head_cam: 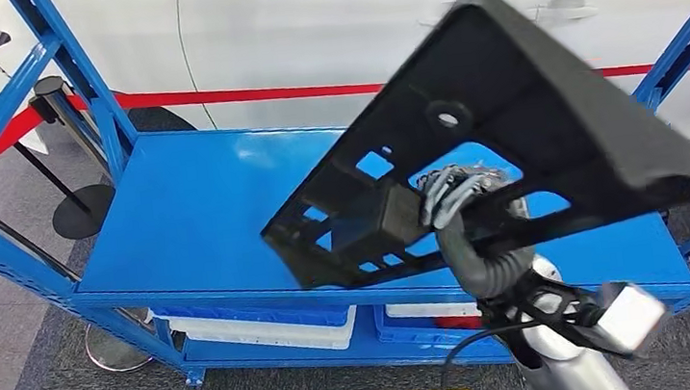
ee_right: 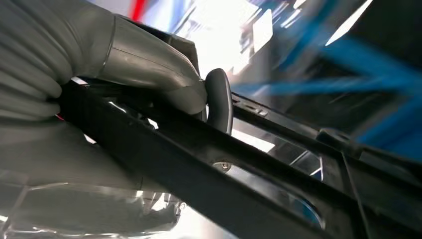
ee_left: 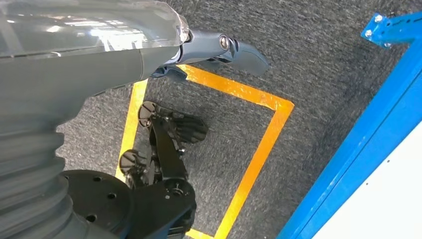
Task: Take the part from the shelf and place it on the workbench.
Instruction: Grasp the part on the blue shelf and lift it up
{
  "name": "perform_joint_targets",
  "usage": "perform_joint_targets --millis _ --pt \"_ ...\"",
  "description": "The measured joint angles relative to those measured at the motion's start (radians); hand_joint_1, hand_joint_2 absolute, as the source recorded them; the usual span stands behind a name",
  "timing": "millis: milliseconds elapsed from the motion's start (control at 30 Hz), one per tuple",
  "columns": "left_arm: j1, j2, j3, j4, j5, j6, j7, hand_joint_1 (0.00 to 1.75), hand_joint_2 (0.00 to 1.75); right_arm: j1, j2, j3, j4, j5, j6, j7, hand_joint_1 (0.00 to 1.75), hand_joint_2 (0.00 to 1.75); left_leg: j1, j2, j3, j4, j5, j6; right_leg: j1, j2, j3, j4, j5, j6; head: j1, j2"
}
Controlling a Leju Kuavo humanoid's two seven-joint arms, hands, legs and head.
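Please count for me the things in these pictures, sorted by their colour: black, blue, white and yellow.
Black: 1, the part in the right hand
Blue: 1, the shelf
White: 2, the car, the bin
Yellow: 1, the floor marking
Total: 5

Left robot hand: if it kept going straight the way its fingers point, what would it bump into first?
Probably the grey carpet floor, just past the yellow tape square. The left robot hand hangs holding nothing, and nothing lies in its way, though depth is hard to judge.
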Motion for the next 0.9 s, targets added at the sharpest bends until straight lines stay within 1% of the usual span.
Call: perform_joint_targets --millis 33,67,100,133,200,233,267,300,333,400,433,467,500,533,567,600,633,667,733,767,800,833,900 --pt "-0.001 0.000 0.000 0.000 -0.001 0.001 -0.001 0.00 1.75 -0.001 0.001 -0.014 -0.037 -0.060 0.061 0.005 1.66 1.75 0.000 -0.002 0.003 0.000 -0.002 -0.001 -0.001 -0.001 0.031 -0.067 0.042 -0.003 0.000 0.000" --pt "-0.002 0.000 0.000 0.000 -0.003 0.001 -0.001 0.00 1.75 -0.004 0.001 -0.029 -0.066 -0.128 0.119 0.018 1.66 1.75 -0.001 -0.004 0.006 0.000 -0.003 -0.004 0.000 -0.001 0.066 -0.139 0.076 -0.007 0.000 0.000" --pt "-0.003 -0.001 0.000 0.000 -0.003 0.001 -0.001 0.00 1.75 -0.010 0.002 -0.043 -0.087 -0.200 0.169 0.039 1.66 1.75 -0.002 -0.005 0.006 0.001 -0.005 -0.008 0.002 0.000 0.092 -0.197 0.097 -0.012 0.000 0.000" --pt "-0.004 -0.001 0.000 0.000 -0.003 0.002 0.000 0.00 1.75 -0.016 0.004 -0.055 -0.101 -0.270 0.214 0.067 1.66 1.75 -0.004 -0.005 0.006 0.001 -0.004 -0.013 0.005 0.000 0.106 -0.232 0.106 -0.017 0.000 0.000" --pt "-0.006 -0.001 0.000 0.001 0.000 0.003 0.007 0.00 1.75 -0.030 0.006 -0.068 -0.107 -0.382 0.287 0.127 1.66 1.75 -0.005 -0.004 0.003 0.000 -0.001 -0.024 0.008 0.001 0.107 -0.246 0.106 -0.024 0.000 0.000" --pt "-0.007 -0.001 0.000 0.001 0.002 0.004 0.012 0.00 1.75 -0.036 0.006 -0.071 -0.104 -0.414 0.314 0.150 1.66 1.75 -0.005 -0.004 0.001 0.001 -0.002 -0.029 0.005 0.000 0.106 -0.248 0.110 -0.029 -0.001 0.000" --pt "-0.008 -0.001 0.000 0.001 0.002 0.005 0.019 0.00 1.75 -0.041 0.007 -0.072 -0.098 -0.435 0.337 0.167 1.66 1.75 -0.006 -0.002 -0.003 0.010 -0.012 -0.033 0.002 -0.002 0.105 -0.252 0.114 -0.035 -0.001 0.000" --pt "-0.009 0.000 0.000 0.001 0.003 0.008 0.027 0.00 1.75 -0.046 0.007 -0.073 -0.092 -0.446 0.355 0.178 1.66 1.75 -0.006 -0.001 -0.013 0.036 -0.035 -0.036 0.000 -0.005 0.104 -0.256 0.118 -0.042 -0.001 0.000" --pt "-0.010 0.000 0.000 0.001 0.003 0.012 0.037 0.00 1.75 -0.050 0.008 -0.072 -0.086 -0.449 0.370 0.185 1.66 1.75 -0.006 0.000 -0.033 0.085 -0.070 -0.039 -0.002 -0.008 0.101 -0.259 0.122 -0.047 -0.002 0.000" --pt "-0.011 0.000 0.000 0.001 0.003 0.021 0.056 0.00 1.75 -0.053 0.009 -0.069 -0.075 -0.443 0.386 0.194 1.66 1.75 -0.006 0.001 -0.086 0.220 -0.144 -0.041 0.003 -0.013 0.091 -0.259 0.128 -0.054 -0.003 0.000" --pt "-0.010 0.000 0.001 0.001 0.003 0.025 0.062 0.00 1.75 -0.051 0.009 -0.068 -0.069 -0.436 0.390 0.197 1.66 1.75 -0.006 0.002 -0.104 0.272 -0.165 -0.042 0.005 -0.015 0.085 -0.257 0.132 -0.056 -0.003 0.000" --pt "-0.010 0.000 0.001 0.001 0.003 0.028 0.066 0.00 1.75 -0.050 0.009 -0.067 -0.065 -0.430 0.392 0.200 1.66 1.75 -0.006 0.002 -0.105 0.288 -0.166 -0.042 0.007 -0.016 0.079 -0.255 0.135 -0.056 -0.003 0.000" --pt "-0.010 0.000 0.001 0.001 0.003 0.031 0.069 0.00 1.75 -0.048 0.009 -0.066 -0.061 -0.425 0.395 0.201 1.66 1.75 -0.006 0.002 -0.086 0.263 -0.148 -0.040 0.008 -0.016 0.073 -0.251 0.138 -0.055 -0.003 0.000" --pt "-0.010 0.000 0.002 0.001 0.003 0.034 0.071 0.00 1.75 -0.047 0.009 -0.066 -0.059 -0.420 0.398 0.200 1.66 1.75 -0.006 0.002 -0.046 0.200 -0.118 -0.037 0.008 -0.016 0.068 -0.246 0.140 -0.054 -0.003 0.000" --pt "-0.011 0.001 0.002 0.001 0.003 0.037 0.073 0.00 1.75 -0.045 0.008 -0.066 -0.057 -0.414 0.400 0.200 1.66 1.75 -0.007 0.002 -0.003 0.124 -0.095 -0.033 0.009 -0.016 0.063 -0.241 0.141 -0.052 -0.003 0.000" --pt "-0.011 0.001 0.003 0.001 0.003 0.039 0.075 0.00 1.75 -0.044 0.007 -0.065 -0.057 -0.408 0.402 0.199 1.66 1.75 -0.009 0.001 0.031 0.060 -0.075 -0.029 0.010 -0.016 0.058 -0.236 0.143 -0.049 -0.003 0.000" --pt "-0.012 0.002 0.004 0.001 0.003 0.040 0.076 0.00 1.75 -0.041 0.007 -0.065 -0.056 -0.403 0.403 0.199 1.66 1.75 -0.011 0.001 0.051 0.020 -0.064 -0.025 0.011 -0.016 0.055 -0.232 0.146 -0.045 -0.003 0.000" --pt "-0.012 0.002 0.005 0.001 0.003 0.041 0.077 0.00 1.75 -0.038 0.006 -0.064 -0.056 -0.398 0.405 0.198 1.66 1.75 -0.013 0.000 0.054 0.007 -0.063 -0.021 0.011 -0.016 0.052 -0.231 0.150 -0.039 -0.002 0.000" --pt "-0.010 0.002 0.007 0.001 0.003 0.045 0.078 0.00 1.75 -0.032 0.004 -0.063 -0.055 -0.388 0.408 0.195 1.66 1.75 -0.015 0.001 0.047 0.005 -0.050 -0.011 0.010 -0.015 0.049 -0.233 0.160 -0.025 -0.002 0.000" --pt "-0.010 0.001 0.008 0.001 0.003 0.047 0.079 0.00 1.75 -0.028 0.002 -0.062 -0.055 -0.382 0.409 0.190 1.66 1.75 -0.014 0.002 0.044 0.003 -0.042 -0.005 0.008 -0.013 0.045 -0.230 0.155 -0.019 -0.002 0.000" --pt "-0.010 0.001 0.009 0.001 0.003 0.049 0.080 0.00 1.75 -0.024 0.000 -0.061 -0.055 -0.374 0.408 0.185 1.66 1.75 -0.012 0.003 0.039 -0.001 -0.032 0.000 0.007 -0.011 0.037 -0.214 0.135 -0.013 -0.001 0.000" --pt "-0.010 0.000 0.009 0.001 0.003 0.051 0.082 0.00 1.75 -0.019 -0.003 -0.060 -0.054 -0.364 0.406 0.178 1.66 1.75 -0.010 0.005 0.032 -0.003 -0.022 0.004 0.005 -0.009 0.024 -0.181 0.099 -0.007 0.000 0.000" --pt "-0.009 0.000 0.011 0.001 0.003 0.053 0.085 0.00 1.75 0.000 -0.009 -0.059 -0.055 -0.325 0.389 0.155 1.66 1.75 -0.009 0.006 0.013 -0.002 -0.006 0.009 0.000 -0.009 -0.009 -0.070 0.007 0.003 0.001 0.000"
